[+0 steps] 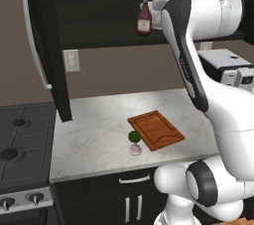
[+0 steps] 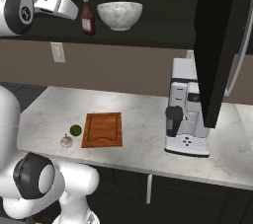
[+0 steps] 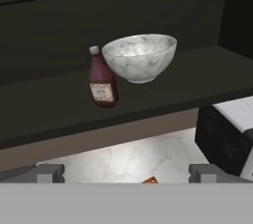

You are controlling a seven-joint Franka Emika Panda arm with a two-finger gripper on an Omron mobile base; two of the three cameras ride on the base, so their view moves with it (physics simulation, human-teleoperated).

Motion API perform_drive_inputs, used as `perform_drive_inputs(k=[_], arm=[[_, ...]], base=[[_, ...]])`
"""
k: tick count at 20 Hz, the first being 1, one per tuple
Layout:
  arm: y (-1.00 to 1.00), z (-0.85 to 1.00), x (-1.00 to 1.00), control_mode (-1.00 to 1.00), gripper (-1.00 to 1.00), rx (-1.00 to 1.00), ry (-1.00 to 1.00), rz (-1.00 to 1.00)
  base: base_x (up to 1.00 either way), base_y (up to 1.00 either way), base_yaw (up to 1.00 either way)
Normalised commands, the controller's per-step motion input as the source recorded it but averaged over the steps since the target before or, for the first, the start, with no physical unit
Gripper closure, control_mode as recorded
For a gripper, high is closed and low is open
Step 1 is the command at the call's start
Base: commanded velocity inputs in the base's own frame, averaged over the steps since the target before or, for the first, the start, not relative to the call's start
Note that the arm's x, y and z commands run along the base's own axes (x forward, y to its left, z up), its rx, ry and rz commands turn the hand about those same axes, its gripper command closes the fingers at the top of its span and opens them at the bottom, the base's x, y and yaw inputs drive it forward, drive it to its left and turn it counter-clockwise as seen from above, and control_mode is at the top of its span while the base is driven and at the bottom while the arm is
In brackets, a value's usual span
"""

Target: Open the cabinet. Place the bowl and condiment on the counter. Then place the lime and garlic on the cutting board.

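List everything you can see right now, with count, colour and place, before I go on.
cabinet: one, black, doors open, above the counter
bowl: one, white marbled, on the cabinet shelf
condiment: one, dark red, on the shelf left of the bowl
counter: one, white marble
cutting board: one, reddish-brown, on the counter
lime: one, green, on the counter beside the board
garlic: one, pale pink, next to the lime
coffee machine: one, white and black, on the counter
stove: one, black, left of the counter
wall switch: two, white
gripper: one, fingers open, facing the shelf
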Motion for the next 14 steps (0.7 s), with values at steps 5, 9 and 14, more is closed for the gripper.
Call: perform_drive_inputs(k=[5, 9, 14], arm=[[0.0, 0.0, 0.02, -1.0, -1.0, 0.0, 0.0, 0.0], [0.01, 0.0, 0.0, -1.0, -1.0, -0.01, 0.0, 0.0], [0.09, 0.0, 0.0, -1.0, -1.0, -0.02, 0.0, -0.06]], base=[[0.0, 0.0, 0.0], [0.0, 0.0, 0.0], [0.0, 0.0, 0.0]])
